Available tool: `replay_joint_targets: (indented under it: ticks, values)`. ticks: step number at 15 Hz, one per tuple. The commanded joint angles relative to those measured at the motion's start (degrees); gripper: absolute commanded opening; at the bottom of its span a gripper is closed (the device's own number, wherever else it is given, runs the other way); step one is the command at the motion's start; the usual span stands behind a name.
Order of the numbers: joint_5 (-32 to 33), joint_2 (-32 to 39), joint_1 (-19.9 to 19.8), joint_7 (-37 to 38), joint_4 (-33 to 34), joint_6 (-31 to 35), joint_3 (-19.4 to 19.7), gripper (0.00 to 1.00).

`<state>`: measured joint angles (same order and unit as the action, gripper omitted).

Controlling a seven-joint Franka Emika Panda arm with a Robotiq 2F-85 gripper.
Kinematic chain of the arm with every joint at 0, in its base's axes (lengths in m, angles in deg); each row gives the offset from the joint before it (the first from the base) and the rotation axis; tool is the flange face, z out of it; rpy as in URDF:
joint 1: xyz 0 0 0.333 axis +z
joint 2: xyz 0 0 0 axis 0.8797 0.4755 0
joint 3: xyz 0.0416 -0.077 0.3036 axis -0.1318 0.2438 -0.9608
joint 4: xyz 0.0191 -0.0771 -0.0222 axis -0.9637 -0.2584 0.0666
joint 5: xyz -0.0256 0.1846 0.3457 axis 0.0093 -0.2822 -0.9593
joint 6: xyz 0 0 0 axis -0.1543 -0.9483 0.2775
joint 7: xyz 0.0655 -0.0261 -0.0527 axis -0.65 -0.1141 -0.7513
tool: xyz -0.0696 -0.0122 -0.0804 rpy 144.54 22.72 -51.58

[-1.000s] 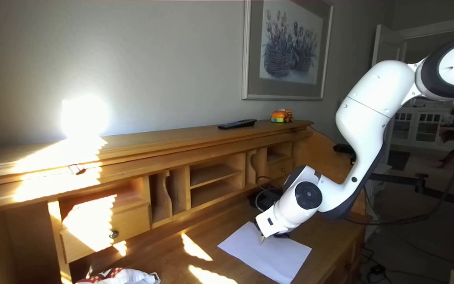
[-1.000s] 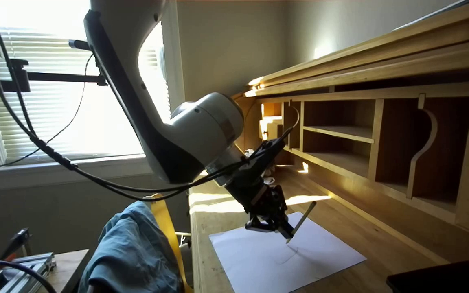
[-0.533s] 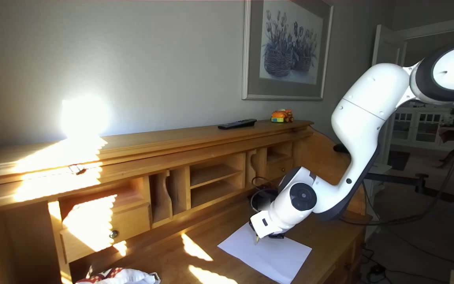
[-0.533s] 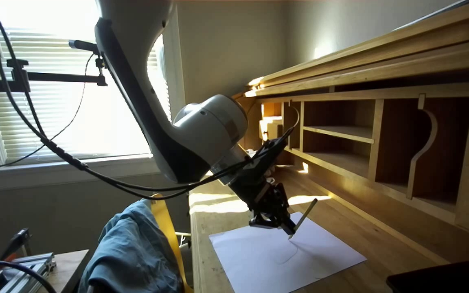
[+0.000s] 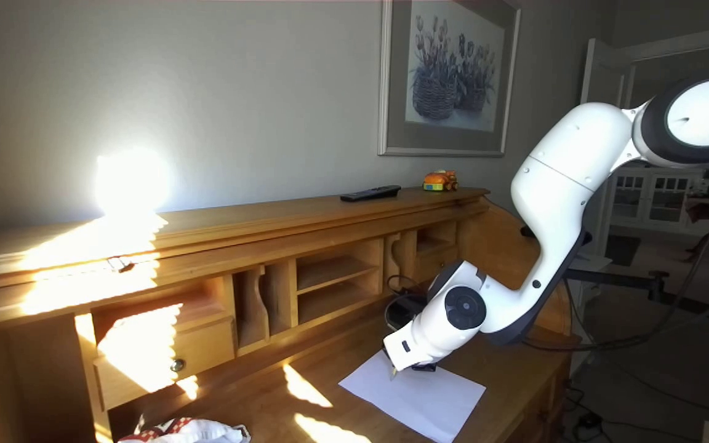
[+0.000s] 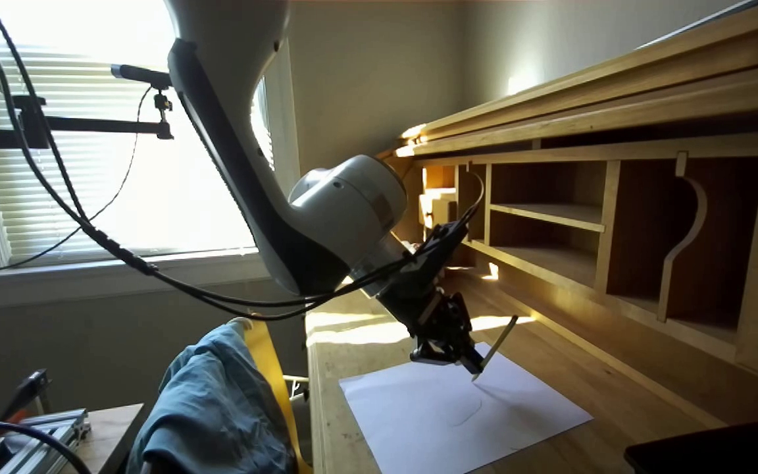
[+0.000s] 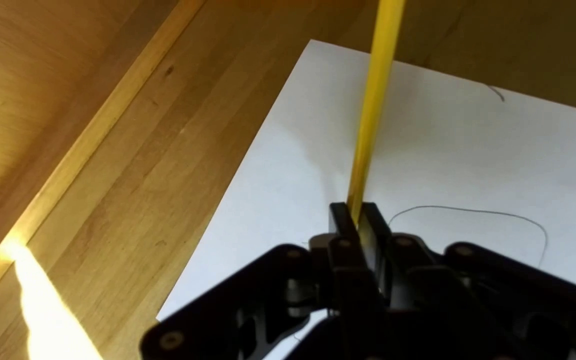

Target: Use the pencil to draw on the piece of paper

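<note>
The pencil (image 7: 375, 95) is a thin yellow stick. It leans in my gripper (image 7: 358, 212), whose fingers are closed round its lower part. In an exterior view the pencil (image 6: 503, 337) tilts up away from the gripper (image 6: 476, 367), its point at or just above the paper; I cannot tell if it touches. The pencil tip (image 5: 393, 373) also shows below the wrist in an exterior view. The white paper (image 7: 278, 185) lies flat on the desk, and shows in both exterior views (image 5: 434, 403) (image 6: 418, 415). A thin curved pencil line (image 7: 468, 209) is on it.
The wooden desk has cubbyholes (image 6: 547, 217) along its back. A dark flat object (image 6: 714, 451) lies near the paper. A cloth (image 5: 194, 432) lies at the front left in an exterior view. A chair with blue cloth (image 6: 218, 401) stands at the desk's edge.
My gripper has moved a short way across the paper with the pencil, toward the cubbyholes. It stays shut on the pencil. The paper lies almost where it was.
</note>
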<state>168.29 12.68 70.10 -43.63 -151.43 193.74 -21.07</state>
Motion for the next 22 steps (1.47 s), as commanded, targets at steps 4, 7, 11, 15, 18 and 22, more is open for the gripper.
replay_joint_targets:
  ticks: [4,7,11,15,18,22]
  values:
    - [2.7,1.9,0.28,1.38,2.53,-1.32,-0.32,0.02]
    - [2.48,2.16,0.38,1.15,2.67,-1.4,-0.36,0.02]
    - [2.2,2.25,0.58,0.68,2.35,-1.83,-0.35,0.02]
    - [2.12,2.12,0.78,0.53,1.8,-2.47,-0.36,0.02]
    - [1.75,1.63,0.75,0.24,1.18,-2.82,-0.29,0.02]
    - [1.57,1.08,0.57,0.1,0.37,-2.96,-0.23,0.02]
